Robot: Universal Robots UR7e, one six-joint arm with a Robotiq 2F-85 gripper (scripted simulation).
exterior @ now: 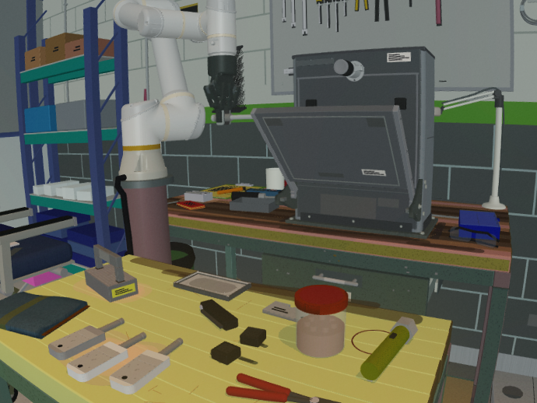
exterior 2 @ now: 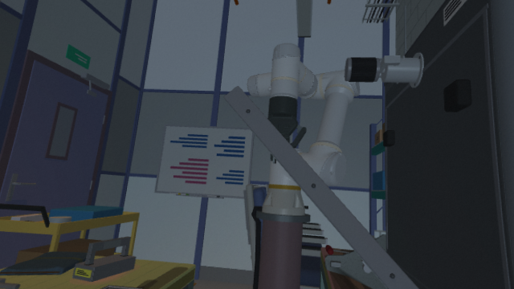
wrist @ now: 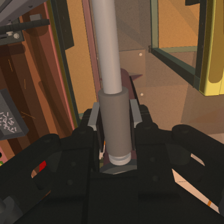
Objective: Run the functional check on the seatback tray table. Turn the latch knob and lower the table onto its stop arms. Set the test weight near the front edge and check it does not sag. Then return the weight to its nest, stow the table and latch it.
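Observation:
The grey tray table (exterior: 342, 145) is hinged at the foot of the dark seatback unit (exterior: 368, 130). It leans outward, partly lowered, its top edge away from the seatback. In the second side camera it shows as a slanted grey slab (exterior 2: 309, 180). A pale handle bar (exterior: 238, 116) sticks out sideways from its top left corner. The latch knob (exterior: 345, 67) sits above on the seatback. The test weight (exterior: 110, 277), a grey block with a bail handle, rests on the yellow table in front. My gripper (exterior: 224, 116) is closed around the handle bar's grey end sleeve (wrist: 116, 120).
The bench edge (exterior: 338, 243) runs below the seatback, with small trays and a white cup (exterior: 274, 178) on it. A blue shelf rack (exterior: 65, 130) stands left of the arm. A lamp post (exterior: 496, 156) stands on the right. The yellow table carries a jar (exterior: 321, 321), brushes and pliers.

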